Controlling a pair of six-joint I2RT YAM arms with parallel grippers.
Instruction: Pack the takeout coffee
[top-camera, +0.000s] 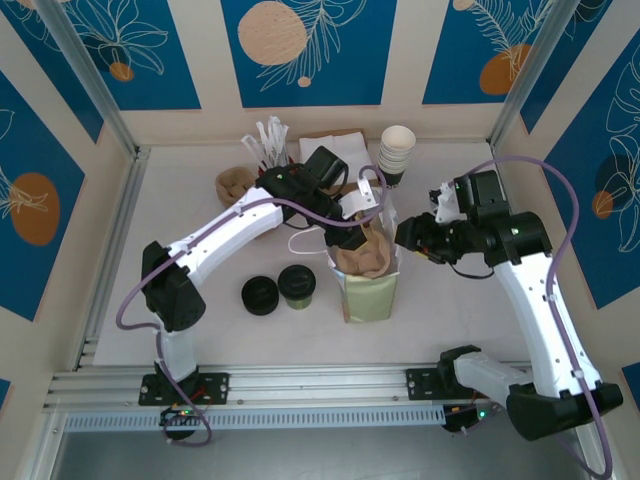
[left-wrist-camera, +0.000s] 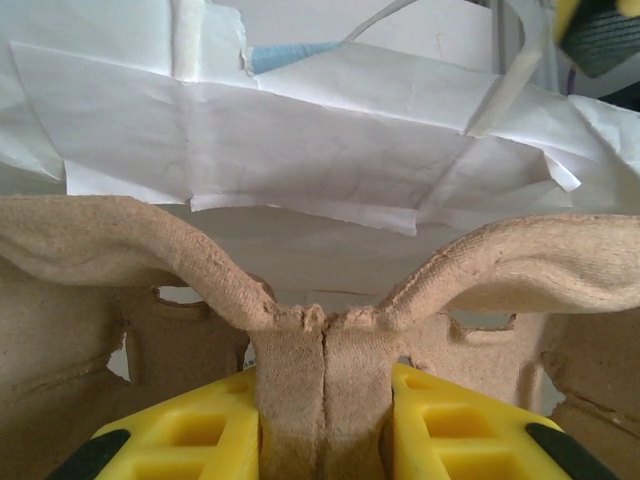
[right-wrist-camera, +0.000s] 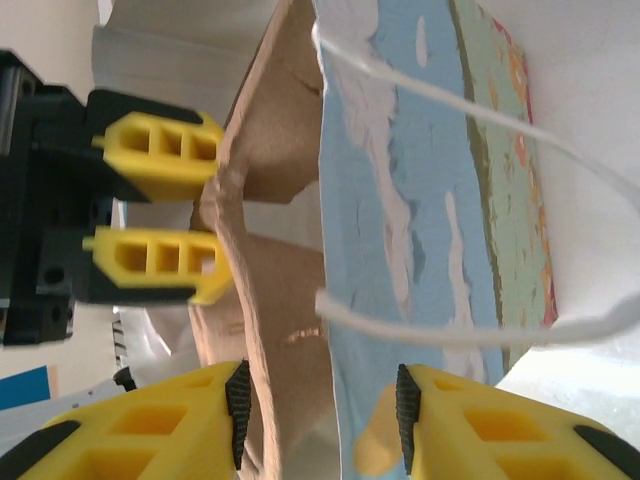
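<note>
The left hand (left-wrist-camera: 322, 378) pinches the brown pulp tray (left-wrist-camera: 100, 240) inside the printed paper bag (right-wrist-camera: 400, 200), the right hand (right-wrist-camera: 320, 395) is spread astride its rim, and the olive-green paper cup (top-camera: 297, 285) to their left sits unpacked.

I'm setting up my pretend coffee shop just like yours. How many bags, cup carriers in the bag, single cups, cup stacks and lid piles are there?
Paper bag: 1
Pulp cup carrier in the bag: 1
Takeout coffee cup, standing alone: 1
Stack of cups: 1
Pile of black lids: 1
Total: 5
</note>
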